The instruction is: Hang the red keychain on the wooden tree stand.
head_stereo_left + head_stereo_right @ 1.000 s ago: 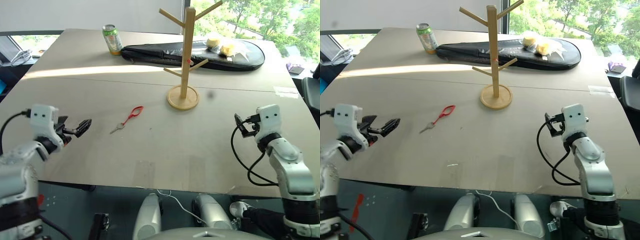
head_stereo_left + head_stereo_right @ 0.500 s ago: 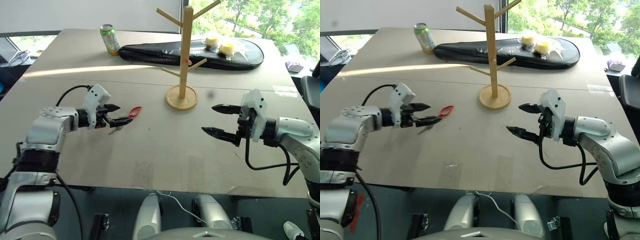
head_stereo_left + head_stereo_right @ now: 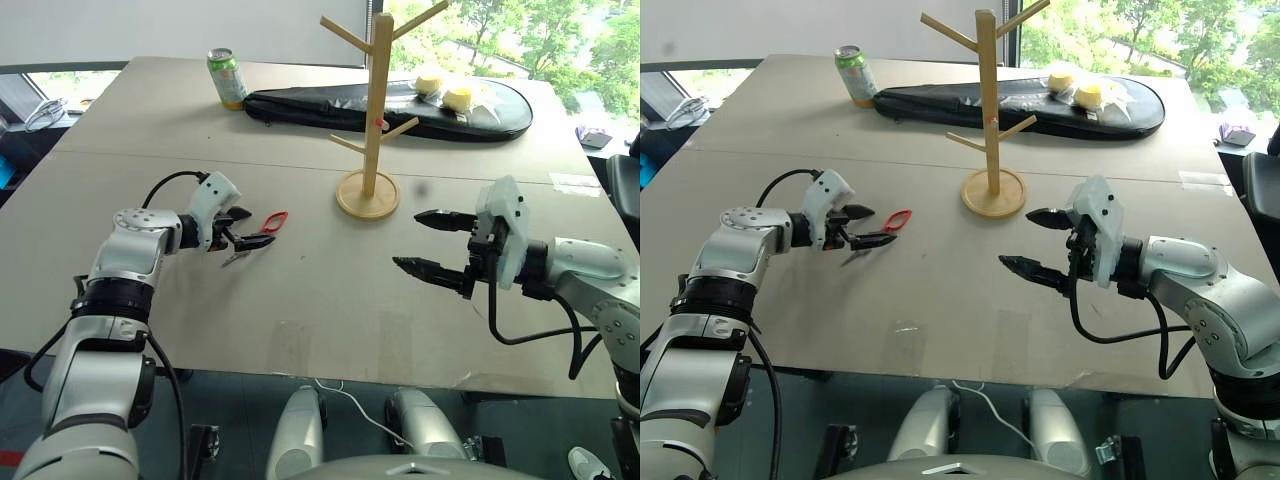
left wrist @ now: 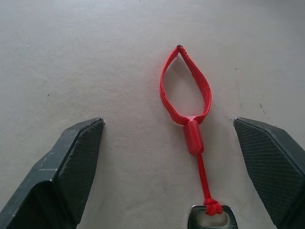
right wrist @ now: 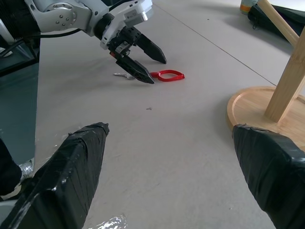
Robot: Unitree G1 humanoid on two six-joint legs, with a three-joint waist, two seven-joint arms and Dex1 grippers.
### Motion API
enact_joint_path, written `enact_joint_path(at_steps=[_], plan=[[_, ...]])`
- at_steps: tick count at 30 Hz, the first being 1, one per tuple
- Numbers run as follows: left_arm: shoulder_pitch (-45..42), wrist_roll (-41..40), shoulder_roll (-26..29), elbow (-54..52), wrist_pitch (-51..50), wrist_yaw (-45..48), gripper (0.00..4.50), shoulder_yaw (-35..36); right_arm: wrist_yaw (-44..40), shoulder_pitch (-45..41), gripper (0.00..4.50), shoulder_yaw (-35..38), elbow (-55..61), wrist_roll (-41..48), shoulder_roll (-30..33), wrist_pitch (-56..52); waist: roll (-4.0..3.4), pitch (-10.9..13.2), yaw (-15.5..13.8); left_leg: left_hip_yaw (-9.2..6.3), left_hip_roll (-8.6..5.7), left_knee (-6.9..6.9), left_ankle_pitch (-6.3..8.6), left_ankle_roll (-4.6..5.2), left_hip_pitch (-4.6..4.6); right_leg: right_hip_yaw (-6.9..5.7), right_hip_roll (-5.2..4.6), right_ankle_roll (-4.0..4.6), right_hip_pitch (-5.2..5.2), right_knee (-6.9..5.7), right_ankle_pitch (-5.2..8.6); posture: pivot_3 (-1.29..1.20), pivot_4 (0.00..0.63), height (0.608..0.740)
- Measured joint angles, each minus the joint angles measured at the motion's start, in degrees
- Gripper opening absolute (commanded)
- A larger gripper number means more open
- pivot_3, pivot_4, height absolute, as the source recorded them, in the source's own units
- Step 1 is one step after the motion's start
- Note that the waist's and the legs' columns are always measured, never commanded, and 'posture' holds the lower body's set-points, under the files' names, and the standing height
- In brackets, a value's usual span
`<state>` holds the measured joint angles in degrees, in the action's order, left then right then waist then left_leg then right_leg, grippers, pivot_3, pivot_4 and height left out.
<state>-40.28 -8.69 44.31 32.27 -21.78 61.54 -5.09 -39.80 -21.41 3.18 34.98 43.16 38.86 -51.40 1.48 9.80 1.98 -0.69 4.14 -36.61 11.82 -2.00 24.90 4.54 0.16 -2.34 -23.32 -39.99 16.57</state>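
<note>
The red keychain [image 3: 273, 220] lies flat on the table, its loop toward the stand and its small silver key [image 3: 235, 258] toward the front edge. My left gripper [image 3: 258, 228] is open just above the table, its fingers either side of the keychain's bead [image 4: 193, 137] without touching it. The wooden tree stand [image 3: 375, 110] stands upright on its round base [image 3: 367, 195], right of the keychain. My right gripper [image 3: 410, 240] hovers open and holds nothing, pointing left, in front of and to the right of the stand.
A green drink can [image 3: 225, 78] stands at the back left. A long black bag [image 3: 390, 108] lies behind the stand with yellow items [image 3: 445, 90] on it. A strip of tape [image 3: 572, 182] marks the table's right side.
My left arm has swung forward and right from the table's front left corner until its open gripper reached the keychain. My right gripper rose, moved left and now points left.
</note>
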Motion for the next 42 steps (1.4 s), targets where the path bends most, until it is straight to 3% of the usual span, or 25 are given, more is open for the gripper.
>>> enact_joint_path(at_steps=[8, 21, 26, 29, 31, 38, 42], plan=[[0.9, 0.3, 0.4, -0.7, -0.1, 1.9, 0.02, 0.1, 0.5, 0.0, 4.50, 0.2, 0.0, 1.1, 1.4, -0.3, -0.01, 0.0, 0.1, 0.00, 0.00, 0.00, 0.00, 0.00, -0.04, 0.00, 0.00, 0.00, 0.02, -0.01, 0.00, 0.00, 0.150, 0.740], [5.8, -1.9, 0.5, -12.7, -6.1, 0.4, 0.02, 3.3, 2.9, 0.5, 4.50, 1.1, 0.0, 0.0, 1.2, 1.1, 0.01, 0.0, 0.2, -0.07, 0.02, -0.01, 0.00, 0.00, 0.01, -0.05, 0.01, 0.00, 0.02, -0.01, 0.00, 0.00, 0.150, 0.740], [8.3, -7.7, -4.6, -35.1, -7.7, -7.0, 0.02, 9.7, 10.0, 2.3, 4.50, 4.9, 2.2, -5.0, -2.3, 7.3, 0.02, 0.0, -0.3, -0.11, -0.01, -0.10, 0.01, 0.00, 0.16, -0.09, -0.08, -0.02, 0.03, 0.09, -0.01, 0.00, 0.150, 0.740], [12.9, -8.1, -7.8, -47.7, -4.4, -10.0, 0.02, 8.3, 13.2, 3.5, 4.50, 5.8, 4.7, -6.2, -3.4, 8.2, -0.01, 0.0, -0.2, -0.07, -0.01, -0.08, 0.00, 0.00, 0.09, -0.06, -0.07, -0.01, 0.03, 0.00, -0.01, 0.00, 0.150, 0.740], [13.5, -6.3, -8.9, -50.7, -0.8, -11.7, 0.02, 6.2, 14.8, 3.5, 4.50, 6.5, 6.0, -6.1, -3.7, 8.1, 0.00, 0.0, -0.2, -0.09, 0.00, -0.09, 0.00, 0.00, -0.05, -0.06, -0.03, -0.01, 0.10, -0.07, -0.01, 0.00, 0.150, 0.740], [2.2, 6.8, -14.5, -44.6, 19.4, -19.3, 0.02, -0.9, 19.4, 1.8, 4.50, 9.4, 10.8, 0.6, -3.3, 4.0, 0.00, 0.0, -0.6, -0.11, -0.04, -0.14, 0.02, 0.04, -0.15, -0.05, -0.01, -0.01, 0.33, 0.12, -0.01, 0.00, 0.150, 0.740], [1.1, 11.3, -15.9, -37.2, 25.5, -21.5, 0.02, -3.7, 21.8, 1.8, 4.50, 10.8, 12.9, 5.1, -2.4, 1.6, -0.01, 0.0, -0.4, -0.10, -0.03, -0.11, 0.07, 0.11, -0.16, -0.05, 0.00, -0.01, 0.32, 0.12, -0.01, 0.00, 0.150, 0.740]])
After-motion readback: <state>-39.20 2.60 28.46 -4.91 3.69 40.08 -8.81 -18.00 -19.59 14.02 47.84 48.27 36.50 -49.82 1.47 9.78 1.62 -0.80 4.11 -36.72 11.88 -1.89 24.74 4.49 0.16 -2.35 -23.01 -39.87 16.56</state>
